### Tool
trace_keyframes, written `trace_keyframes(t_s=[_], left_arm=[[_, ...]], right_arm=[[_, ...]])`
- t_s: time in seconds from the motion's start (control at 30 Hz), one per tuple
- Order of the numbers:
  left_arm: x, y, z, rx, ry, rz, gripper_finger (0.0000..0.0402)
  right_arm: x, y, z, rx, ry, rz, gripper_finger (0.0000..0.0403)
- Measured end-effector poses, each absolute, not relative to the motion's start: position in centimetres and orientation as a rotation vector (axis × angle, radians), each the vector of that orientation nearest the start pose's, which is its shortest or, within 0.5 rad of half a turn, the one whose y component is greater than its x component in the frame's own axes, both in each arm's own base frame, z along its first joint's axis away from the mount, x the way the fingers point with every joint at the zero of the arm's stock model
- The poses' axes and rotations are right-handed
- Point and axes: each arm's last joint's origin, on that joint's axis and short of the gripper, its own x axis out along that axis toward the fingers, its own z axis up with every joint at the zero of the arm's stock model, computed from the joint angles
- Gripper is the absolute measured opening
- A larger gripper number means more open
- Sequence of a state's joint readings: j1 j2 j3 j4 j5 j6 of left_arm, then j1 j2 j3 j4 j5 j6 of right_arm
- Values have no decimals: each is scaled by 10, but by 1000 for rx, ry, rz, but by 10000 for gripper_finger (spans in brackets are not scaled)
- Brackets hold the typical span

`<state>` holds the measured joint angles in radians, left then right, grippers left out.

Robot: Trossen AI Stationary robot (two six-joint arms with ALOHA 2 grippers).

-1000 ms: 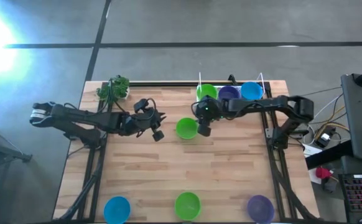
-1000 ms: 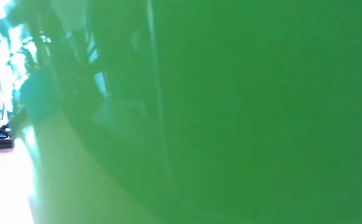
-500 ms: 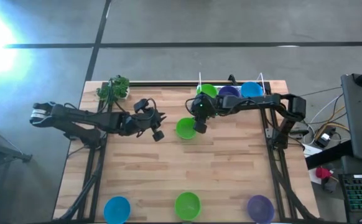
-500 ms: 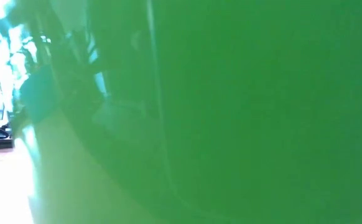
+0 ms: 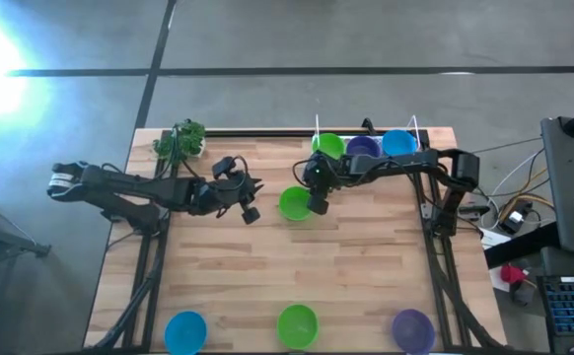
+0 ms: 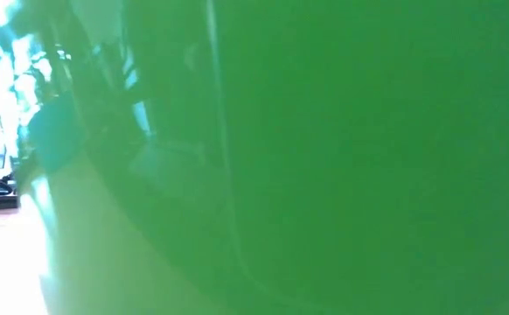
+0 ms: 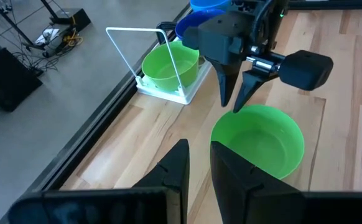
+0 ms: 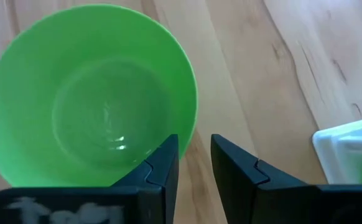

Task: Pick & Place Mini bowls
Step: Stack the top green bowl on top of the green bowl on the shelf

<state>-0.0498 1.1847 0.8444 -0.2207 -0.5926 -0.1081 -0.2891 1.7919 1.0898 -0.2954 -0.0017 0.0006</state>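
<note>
Wood table (image 5: pixel 218 266) | right gripper (image 5: pixel 317 202) parted over green bowl (image 5: pixel 294 204) rim | left gripper (image 5: pixel 249 209) parted

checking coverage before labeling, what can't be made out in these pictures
- Low view: a green bowl against the lens hides the table and both arms.
- High view: whether the right end effector touches the middle green bowl is too small to tell.
- High view: front bowls are cut by the bottom edge.
</note>
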Motion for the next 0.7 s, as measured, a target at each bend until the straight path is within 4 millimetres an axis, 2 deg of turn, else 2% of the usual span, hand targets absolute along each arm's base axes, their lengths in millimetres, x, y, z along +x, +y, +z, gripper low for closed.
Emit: trace_keyframes(t_s=[0.7], left_arm=[[250,4,274,76,509,556,59]], right_arm=[[340,-101,161,198,971,-290,79]])
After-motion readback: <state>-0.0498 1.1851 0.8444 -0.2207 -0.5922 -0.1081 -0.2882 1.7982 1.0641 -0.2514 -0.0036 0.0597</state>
